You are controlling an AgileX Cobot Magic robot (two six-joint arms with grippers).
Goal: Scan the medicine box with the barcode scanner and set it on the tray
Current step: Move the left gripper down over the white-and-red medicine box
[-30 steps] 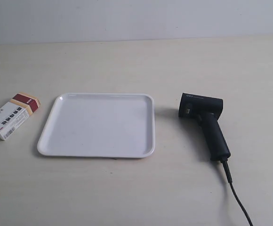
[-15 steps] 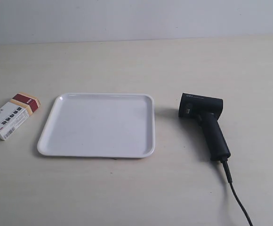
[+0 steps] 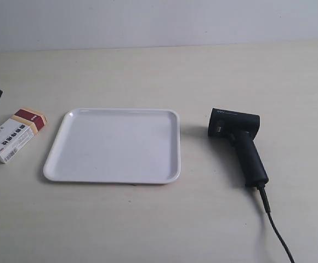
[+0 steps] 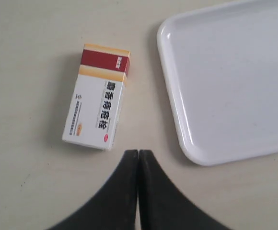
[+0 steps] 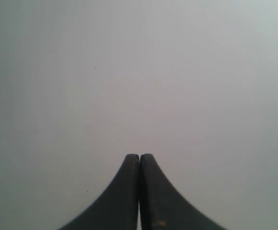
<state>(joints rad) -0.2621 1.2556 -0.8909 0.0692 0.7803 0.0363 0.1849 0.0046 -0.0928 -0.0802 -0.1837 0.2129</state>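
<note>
On the pale matte table (image 3: pixel 148 219) we've got the tray (image 3: pixel 115 143) in the middle, big flat glossy white plastic with rounded corners and a low rim. Off to one side lies the barcode scanner (image 3: pixel 238 139), black pistol shape, boxy head, thin cable (image 3: pixel 277 230). The medicine box (image 4: pixel 98 109) sits flat just beside the tray's other edge, small printed carton with a dark red and tan band. Our left gripper (image 4: pixel 138 153) hangs near the box with its jaws pressed together and holding nothing. The right gripper (image 5: pixel 139 156) is pinched closed too, facing a blank grey surface. We'd say we're at the approach step: next the left jaws need to spread and straddle the carton
</note>
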